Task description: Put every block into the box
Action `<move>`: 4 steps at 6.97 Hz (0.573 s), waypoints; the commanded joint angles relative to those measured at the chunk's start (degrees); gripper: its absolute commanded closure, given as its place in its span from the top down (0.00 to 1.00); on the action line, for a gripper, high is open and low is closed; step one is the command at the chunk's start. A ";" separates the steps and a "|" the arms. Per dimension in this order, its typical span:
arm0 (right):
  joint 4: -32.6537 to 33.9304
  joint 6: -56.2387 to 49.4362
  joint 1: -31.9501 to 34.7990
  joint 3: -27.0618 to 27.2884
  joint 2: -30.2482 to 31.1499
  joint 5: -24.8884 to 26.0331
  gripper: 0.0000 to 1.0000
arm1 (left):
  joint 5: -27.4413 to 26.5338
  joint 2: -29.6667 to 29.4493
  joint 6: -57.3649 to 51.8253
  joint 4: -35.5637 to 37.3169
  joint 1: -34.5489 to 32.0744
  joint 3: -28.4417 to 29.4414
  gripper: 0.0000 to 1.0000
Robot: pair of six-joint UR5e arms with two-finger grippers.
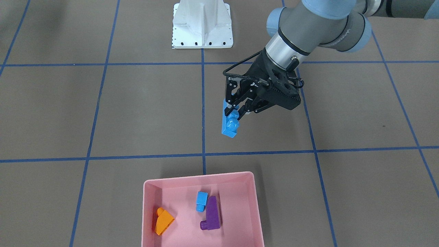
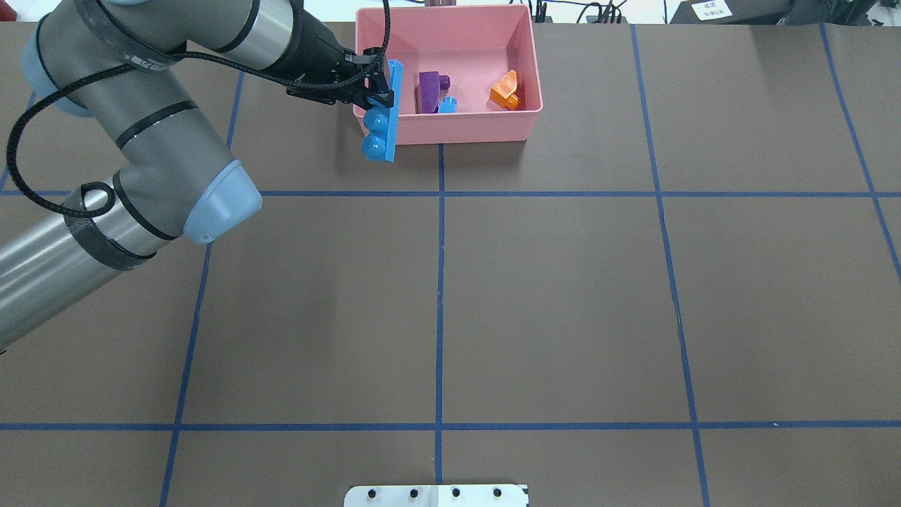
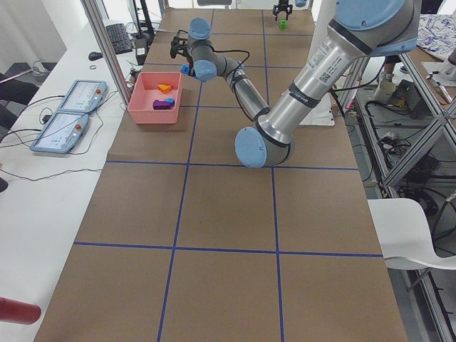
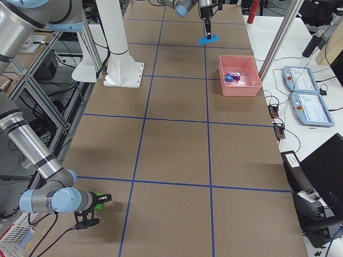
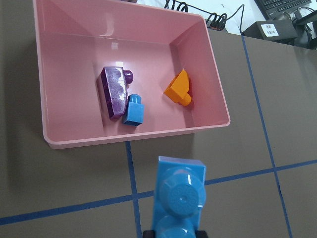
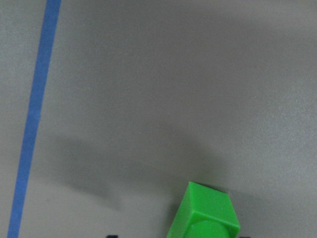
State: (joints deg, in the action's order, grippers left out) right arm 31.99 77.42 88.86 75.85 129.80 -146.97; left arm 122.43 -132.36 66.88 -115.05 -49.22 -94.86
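Aloft over the bench [image 1: 137,113], carried in the left gripper [image 1: 233,111] with jaws clamped around its middle: long blue block [image 1: 230,125], hanging tilted, outside the box [image 1: 199,175] but near it. Already inside: orange [image 1: 163,221], small blue [image 1: 201,201] and purple [image 1: 212,214], small blue touching purple, orange apart. Far down the bench, green [image 6: 205,213] at the right gripper [image 3: 283,13]; those jaws are apart.

Glossy plastic blue block [image 5: 179,196], smooth pink plastic box [image 5: 59,74], matt brown tabletop [image 2: 563,282]
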 commanded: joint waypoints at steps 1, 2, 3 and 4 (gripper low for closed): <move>-0.08 1.75 0.00 0.00 -0.07 -0.07 0.43 | 0.00 -0.01 0.00 0.00 0.00 -0.06 0.00; -0.61 3.51 0.00 0.00 -0.07 -0.33 0.05 | 0.00 -0.01 0.00 0.00 0.00 -0.06 0.00; -0.70 3.35 0.00 0.35 -0.07 -0.42 0.00 | 0.00 -0.18 0.00 0.00 0.00 -0.06 0.00; -0.70 3.44 0.00 0.87 -0.07 -0.51 0.00 | 0.00 -0.27 0.00 0.00 0.00 -0.06 0.00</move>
State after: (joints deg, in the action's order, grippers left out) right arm 31.38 80.59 88.86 76.21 129.73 -147.35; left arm 122.43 -132.50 66.89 -115.05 -49.22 -94.92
